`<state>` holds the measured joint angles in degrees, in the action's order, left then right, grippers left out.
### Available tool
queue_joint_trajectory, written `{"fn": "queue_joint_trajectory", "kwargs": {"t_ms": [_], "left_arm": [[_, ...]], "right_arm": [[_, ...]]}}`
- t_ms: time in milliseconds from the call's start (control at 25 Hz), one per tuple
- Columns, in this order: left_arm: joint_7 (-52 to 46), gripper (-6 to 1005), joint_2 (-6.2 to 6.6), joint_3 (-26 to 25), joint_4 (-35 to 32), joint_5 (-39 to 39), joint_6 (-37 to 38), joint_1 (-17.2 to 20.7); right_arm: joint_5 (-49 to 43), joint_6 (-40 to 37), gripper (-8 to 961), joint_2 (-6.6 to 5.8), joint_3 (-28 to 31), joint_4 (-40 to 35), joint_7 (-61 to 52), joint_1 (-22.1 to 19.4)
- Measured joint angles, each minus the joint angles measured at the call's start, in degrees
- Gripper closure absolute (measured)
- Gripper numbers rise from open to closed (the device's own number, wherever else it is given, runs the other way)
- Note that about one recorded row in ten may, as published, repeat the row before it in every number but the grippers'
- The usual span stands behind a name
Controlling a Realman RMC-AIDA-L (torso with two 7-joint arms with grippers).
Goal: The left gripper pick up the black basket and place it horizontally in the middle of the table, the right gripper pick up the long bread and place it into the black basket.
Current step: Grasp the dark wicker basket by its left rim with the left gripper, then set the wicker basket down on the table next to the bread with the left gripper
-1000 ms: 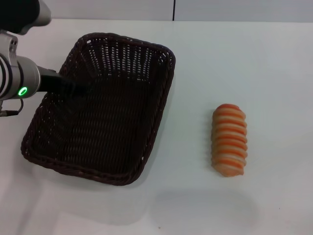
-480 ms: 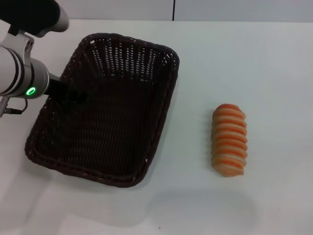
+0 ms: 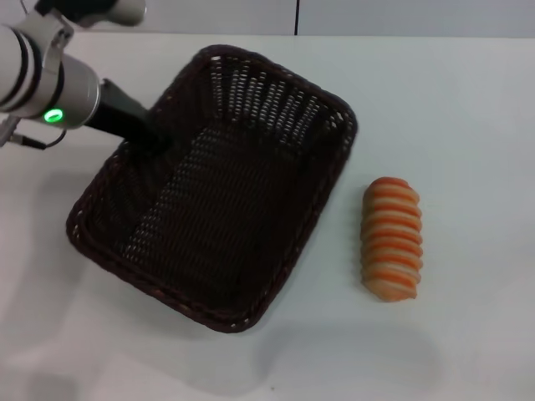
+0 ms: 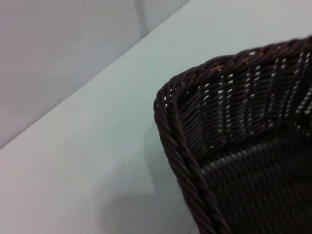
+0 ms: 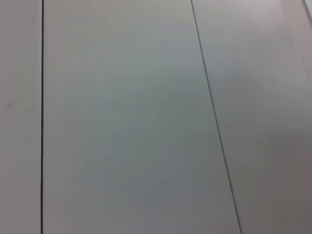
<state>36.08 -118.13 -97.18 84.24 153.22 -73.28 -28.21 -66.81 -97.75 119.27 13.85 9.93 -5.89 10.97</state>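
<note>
The large, dark woven wicker basket [image 3: 221, 188] lies skewed on the white tabletop [image 3: 451, 100], its left rim clamped in the fingers of the left gripper [image 3: 155, 138]. Well beyond the fingers, past the far rim, lies the orange-and-cream striped long bread [image 3: 391, 238].

Lab-like setting, bare white table [image 3: 468, 109], panelled wall [image 5: 122, 117]

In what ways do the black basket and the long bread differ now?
The black basket is dark woven wicker and large; the long bread is orange-and-cream striped and much smaller. The basket lies diagonally with the left gripper at its rim; the bread lies lengthwise, untouched. Both lie over the table.
</note>
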Motion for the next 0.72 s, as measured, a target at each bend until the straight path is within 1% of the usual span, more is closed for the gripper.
{"fn": "queue_joint_trajectory", "kwargs": {"t_ms": [40, 80, 120, 160, 240, 280, 320, 360, 440, 480, 520, 560, 640, 720], "left_arm": [[3.86, 706, 0.03, -2.94, -2.23, -3.2, -1.0, -1.6], [3.86, 716, 0.03, -2.94, -2.23, -3.2, -1.0, -1.6], [13.55, 727, 0.06, -10.13, -8.88, -9.71, -4.2, -5.81], [13.55, 737, 0.06, -10.13, -8.88, -9.71, -4.2, -5.81], [22.91, 758, 0.28, -16.95, -15.48, -13.17, -8.77, -10.13], [28.02, 766, 0.67, -20.86, -19.61, -14.14, -11.97, -13.08], [29.23, 774, 0.8, -21.83, -20.65, -14.24, -12.88, -13.83], [32.54, 781, 1.22, -24.17, -23.1, -14.57, -14.91, -15.76], [34.98, 797, 1.63, -25.49, -24.51, -15.18, -16.67, -16.89], [37.12, 799, 2.03, -26.28, -25.55, -16.23, -18.28, -17.7], [40.43, 800, 2.79, -26.95, -27.39, -18.64, -20.96, -18.84], [40.43, 802, 2.79, -26.95, -27.39, -18.64, -20.96, -18.84], [42.24, 805, 3.38, -27.07, -28.92, -20.44, -22.59, -19.64], [43.13, 808, 3.58, -26.99, -29.98, -21.55, -23.57, -20.21]], "right_arm": [[0.0, -0.02, 162, 0.02, 0.0, 0.0, 0.0, 0.0], [-0.01, -0.06, 163, 0.04, 0.0, 0.0, 0.0, 0.0], [-0.03, -0.18, 164, 0.06, 0.02, 0.06, 0.05, -0.12], [-0.03, -0.18, 165, 0.06, 0.02, 0.06, 0.05, -0.12], [-0.03, -0.34, 166, 0.08, 0.04, 0.11, 0.04, -0.33], [-0.04, -0.4, 167, 0.1, 0.04, 0.14, 0.04, -0.38], [-0.06, -0.55, 167, 0.15, 0.04, 0.19, 0.04, -0.42], [-0.06, -0.55, 168, 0.15, 0.04, 0.19, 0.04, -0.42], [-0.11, -0.58, 170, 0.15, 0.03, 0.27, 0.04, -0.42], [-0.13, -0.58, 170, 0.16, 0.01, 0.3, 0.04, -0.43], [-0.15, -0.61, 171, 0.17, -0.02, 0.34, 0.04, -0.43], [-0.15, -0.61, 172, 0.17, -0.02, 0.34, 0.04, -0.43], [-0.17, -0.82, 173, 0.18, -0.04, 0.39, 0.04, -0.42], [-0.17, -1.1, 175, 0.2, -0.05, 0.42, 0.04, -0.43]]}}
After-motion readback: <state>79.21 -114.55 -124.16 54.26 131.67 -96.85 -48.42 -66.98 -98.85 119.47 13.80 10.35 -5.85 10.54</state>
